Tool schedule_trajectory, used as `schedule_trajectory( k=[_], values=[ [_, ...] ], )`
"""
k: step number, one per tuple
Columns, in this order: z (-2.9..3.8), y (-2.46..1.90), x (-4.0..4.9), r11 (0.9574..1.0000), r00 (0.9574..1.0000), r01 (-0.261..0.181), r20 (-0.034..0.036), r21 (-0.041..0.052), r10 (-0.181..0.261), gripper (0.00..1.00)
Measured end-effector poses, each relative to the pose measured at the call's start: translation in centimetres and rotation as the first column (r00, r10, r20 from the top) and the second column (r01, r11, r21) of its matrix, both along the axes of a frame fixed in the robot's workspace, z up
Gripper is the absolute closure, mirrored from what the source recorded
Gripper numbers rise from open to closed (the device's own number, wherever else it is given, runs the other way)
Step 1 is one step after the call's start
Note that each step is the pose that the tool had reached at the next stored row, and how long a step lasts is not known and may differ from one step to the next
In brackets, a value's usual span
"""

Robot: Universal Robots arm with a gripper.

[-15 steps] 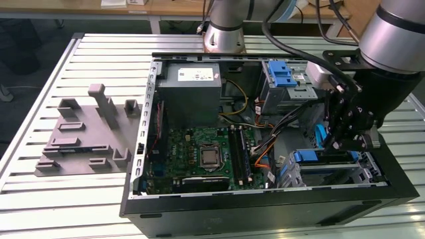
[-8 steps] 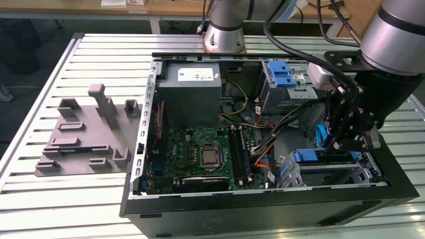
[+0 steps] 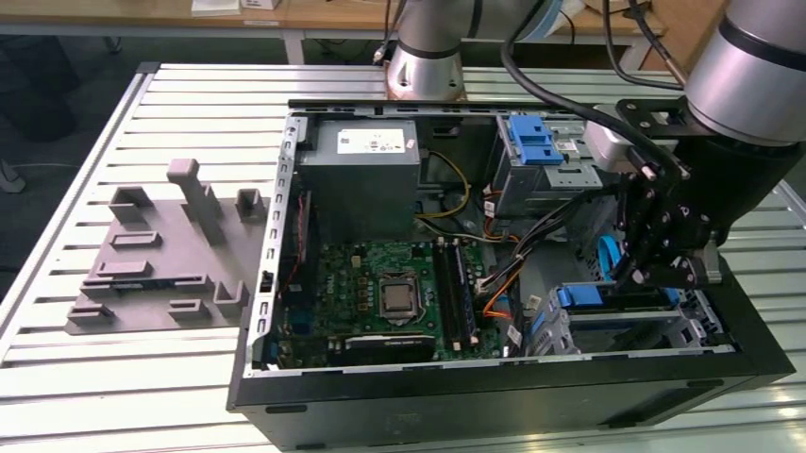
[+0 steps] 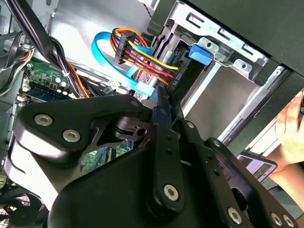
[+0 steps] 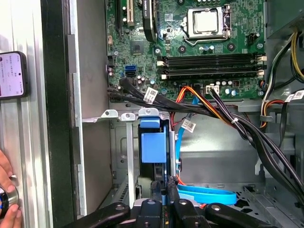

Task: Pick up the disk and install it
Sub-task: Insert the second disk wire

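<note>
An open computer case [image 3: 504,387] is seen lying on a slatted metal table [image 3: 75,377], with the green circuit board [image 3: 377,293] exposed inside. In the exterior view the arm [image 3: 756,75] is lowered into the case at the exterior view's right, and the gripper [image 3: 663,274] is placed just above the lower drive bay [image 3: 629,326] near the case's front corner.

The disk [image 5: 154,147] is found standing on edge in that bay, its blue plastic bracket facing the camera in the first wrist view; in the exterior view its blue end [image 3: 582,296] is seen at the bay's mouth, just beside the gripper. Whether it is seated fully cannot be told.

In the first wrist view the gripper [image 5: 165,190] is shown with its two black fingers [image 5: 171,187] drawn close together directly over the disk's edge; they appear closed on something thin there, but whether the disk itself is gripped cannot be told. In the second wrist view the gripper [image 4: 164,111] is seen against a bundle of red, yellow and orange wires [image 4: 142,59] and a flat blue cable [image 4: 107,50].

A grey moulded holder [image 3: 164,255] is laid on the table at the exterior view's left, well apart from the case. A phone [image 5: 12,75] and a person's hand [image 5: 7,190] are seen outside the case wall in the first wrist view.
</note>
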State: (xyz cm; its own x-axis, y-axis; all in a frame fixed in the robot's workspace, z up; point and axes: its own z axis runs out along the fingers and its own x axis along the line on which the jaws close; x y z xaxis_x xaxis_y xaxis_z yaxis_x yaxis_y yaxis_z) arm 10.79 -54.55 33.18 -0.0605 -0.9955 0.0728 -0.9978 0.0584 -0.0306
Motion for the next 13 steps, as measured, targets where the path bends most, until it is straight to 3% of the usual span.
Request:
schedule_trajectory(
  k=[7, 13],
  values=[
    [-0.01, -0.09, 0.0, 1.0, 1.0, 0.0, 0.0, 0.0002, 0.0, 0.84],
    [0.0, -0.25, 0.0, 1.0, 1.0, 0.0, 0.0, 0.0083, 0.0, 0.84]
  ],
)
